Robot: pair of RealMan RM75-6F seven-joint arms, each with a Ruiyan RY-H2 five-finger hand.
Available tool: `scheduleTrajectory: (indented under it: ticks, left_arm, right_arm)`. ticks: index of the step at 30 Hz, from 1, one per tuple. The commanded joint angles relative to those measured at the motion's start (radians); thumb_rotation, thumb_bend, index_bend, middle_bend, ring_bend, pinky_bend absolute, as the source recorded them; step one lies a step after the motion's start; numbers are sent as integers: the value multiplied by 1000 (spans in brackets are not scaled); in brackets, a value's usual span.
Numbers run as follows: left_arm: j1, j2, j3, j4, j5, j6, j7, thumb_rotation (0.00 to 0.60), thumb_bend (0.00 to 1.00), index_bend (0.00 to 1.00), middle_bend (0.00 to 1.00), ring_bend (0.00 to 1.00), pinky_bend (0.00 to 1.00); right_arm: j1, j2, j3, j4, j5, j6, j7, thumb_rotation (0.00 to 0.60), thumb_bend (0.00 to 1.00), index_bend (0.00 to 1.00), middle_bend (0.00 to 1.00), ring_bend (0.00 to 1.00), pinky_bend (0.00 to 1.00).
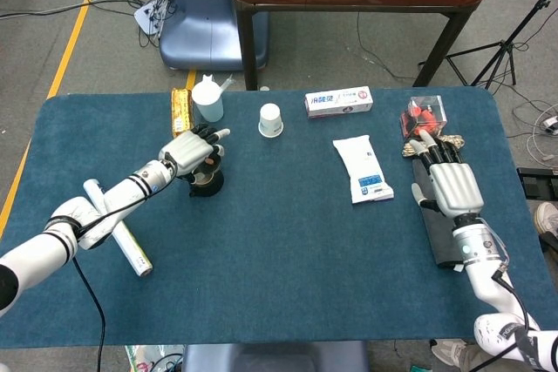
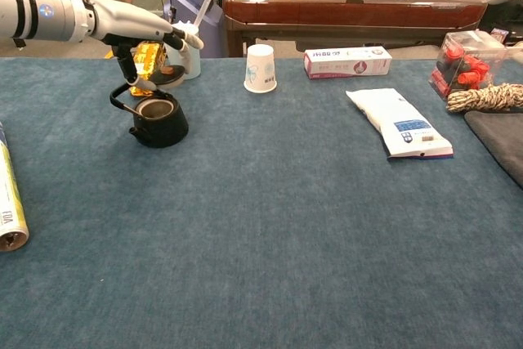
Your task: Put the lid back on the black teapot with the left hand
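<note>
Foil roll [image 2: 8, 202] lies nearest you at the table's left edge, well apart from the work. Beyond it the black teapot [image 2: 157, 118] stands upright, mouth open, its handle tipped toward the left. Your left hand [image 2: 155, 34] hovers just above it, pinching the lid [image 2: 164, 76] a little above and behind the opening, so the lid is carried but not seated; I judge you have the lowering and release left. Your right hand [image 1: 450, 182] rests empty, fingers extended, over the dark mat [image 1: 438, 219], far from all this. Behind the teapot stand a gold packet [image 1: 180, 112] and a pale-blue jug [image 1: 207, 99], close enough to brush. The white paper cup [image 2: 261, 68] leaves room to the right.
</note>
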Motion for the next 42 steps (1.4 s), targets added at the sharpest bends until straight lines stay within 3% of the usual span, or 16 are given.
scheduleTrajectory:
  ticks: [1,23,42]
  left_arm:
    - [3,-1,13,12,14,16,-23,600,322,337,0,0,0]
    - [15,-20,75,90,60,66,-124,600,323,316,0,0,0]
    - [35,-18,74,76,34,68,-82,600,323,212,0,0,0]
  right_arm:
    - [3,-1,1,-3,4,0,-5,600,435,29,0,0,0]
    - [30,-19,4,-11,30,-5,-45,600,435,29,0,0,0]
    - [35,-12,5,-19,19,2,-40,600,435,29,0,0,0]
